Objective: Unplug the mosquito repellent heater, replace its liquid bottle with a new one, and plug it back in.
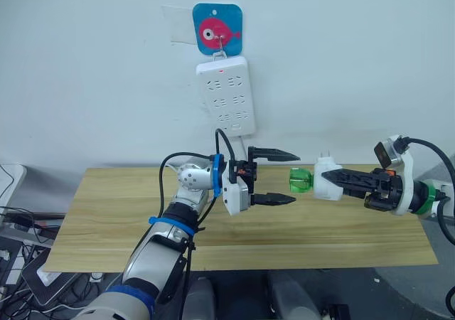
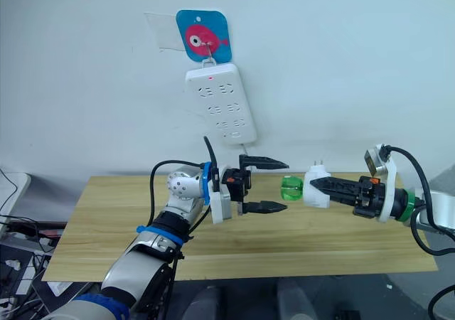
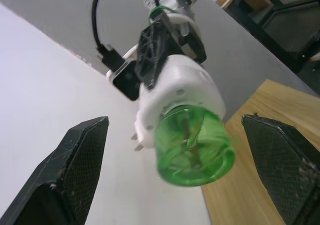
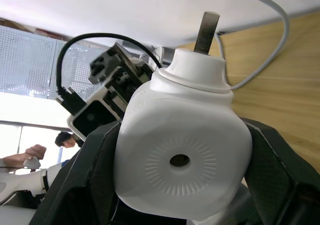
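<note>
Hanging in the air above the right half of the wooden surface (image 1: 106, 213), the mosquito repellent heater (image 1: 325, 179) is a small white rounded plug unit, clamped between the black jaws of the right gripper (image 1: 340, 178). It lies sideways, its two prongs pointing up and its green liquid bottle (image 1: 301, 180) sticking out toward the robot's left. In the right wrist view the heater's face shows a round ribbed vent ring with a small hole in the middle. The left gripper (image 1: 283, 177) is level with the bottle and just beside it, jaws spread wide, one finger above and one below, touching nothing; the bottle's base faces the gap between them. On the white wall behind the surface's far edge, a tall white power strip (image 1: 227, 96) hangs from a blue square hook plate with a pink fish (image 1: 217, 28), its white cord (image 4: 270, 50) trailing down.
</note>
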